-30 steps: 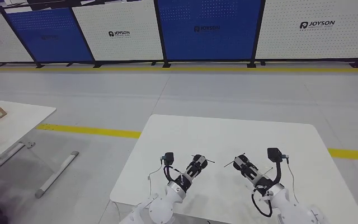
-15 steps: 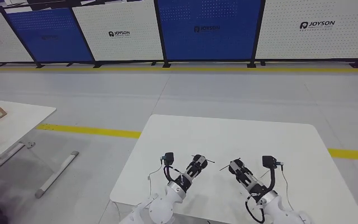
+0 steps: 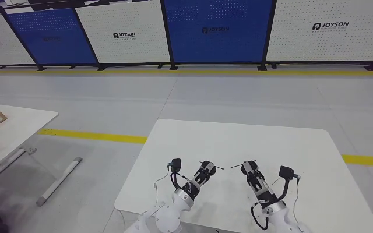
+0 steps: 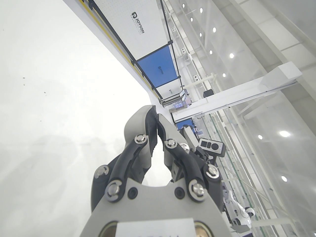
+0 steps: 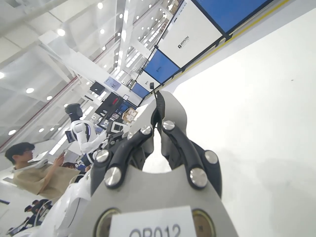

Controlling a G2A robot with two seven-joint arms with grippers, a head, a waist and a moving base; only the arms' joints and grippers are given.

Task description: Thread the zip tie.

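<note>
Above the near side of the white table (image 3: 192, 137) we judge the lining-up underway — right hand (image 3: 245, 166) pinched shut on the zip tie (image 5: 154, 92), left hand (image 3: 207, 168) clamped on what seems a separate thin black strip, close by — next the tail must meet the head's slot squarely.

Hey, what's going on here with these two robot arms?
Both arms are low over the white table, working on threading a zip tie. The right gripper is shut on the black zip tie, whose end pokes out past its fingertips. The left gripper is shut too, and the top view shows a thin black strip at its tip. The two tips face each other with a gap between them, so nothing is threaded yet.
</note>
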